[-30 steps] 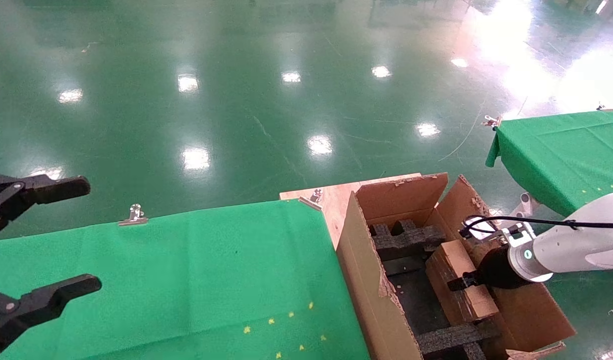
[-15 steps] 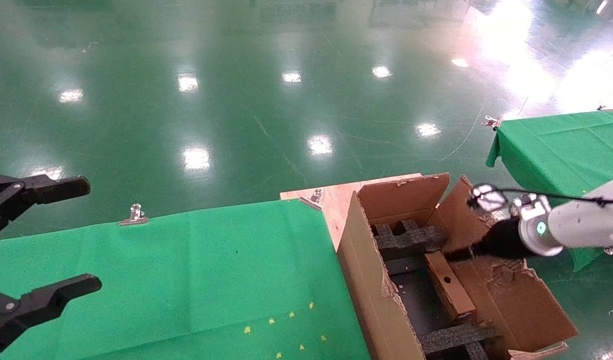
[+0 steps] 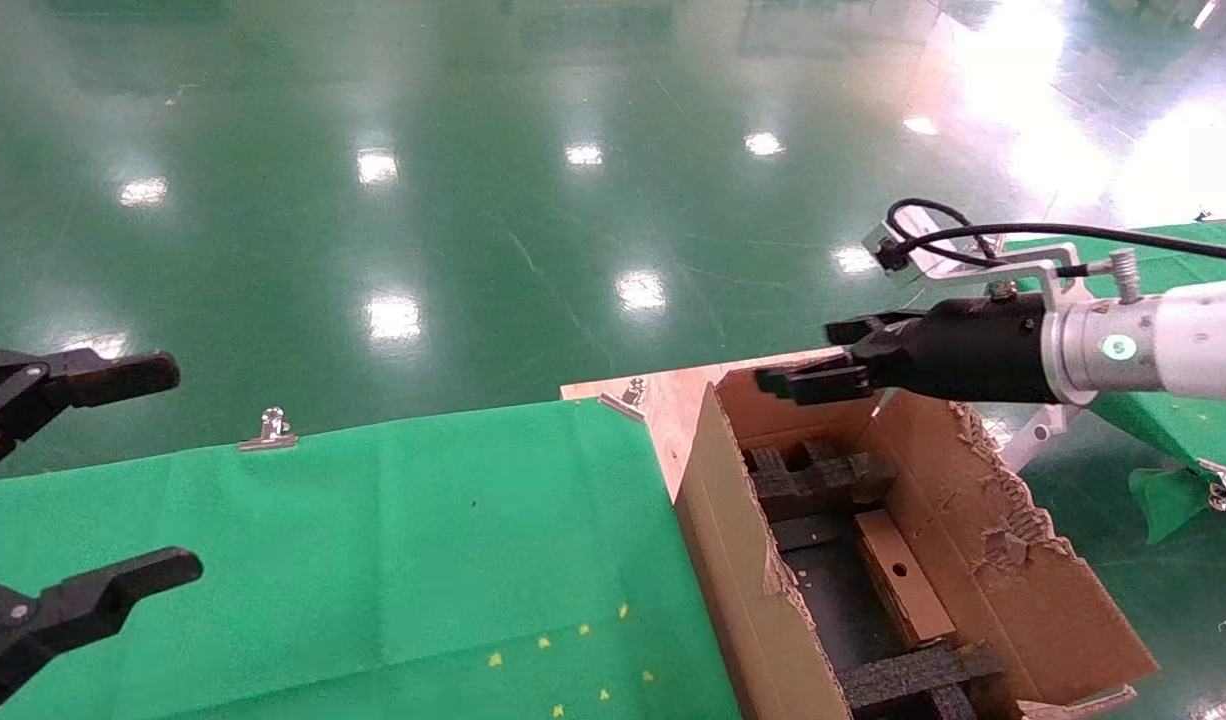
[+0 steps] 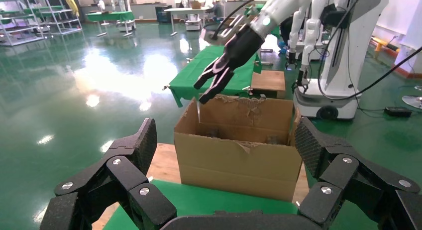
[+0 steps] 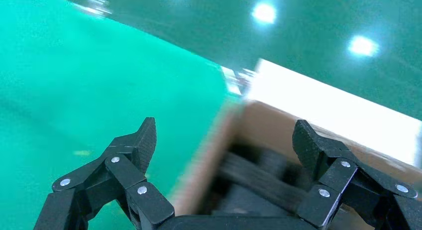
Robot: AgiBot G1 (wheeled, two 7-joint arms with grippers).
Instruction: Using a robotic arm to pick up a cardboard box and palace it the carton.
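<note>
Cardboard box: small flat brown cardboard box with a round hole lies inside the carton, on the dark floor between the black foam inserts, against the right wall.
Carton: large brown corrugated carton with ragged torn flaps stands just beside the green-clothed table, on a bare wooden board.
Right gripper: black gripper on the white glossy robotic arm hovers above the carton's far rim, spread and holding nothing.
Left gripper: black gripper hangs parked over the table's left edge, spread wide and empty.
Step in hand: judged as clearing the carton, the box seemingly placed.
Doing it well: lift straight up and away from the torn right flap, so no finger catches a ragged edge and drags the carton; keep the fingers spread until well clear.
Risk: snagging the flap could shift the box off its seat.
</note>
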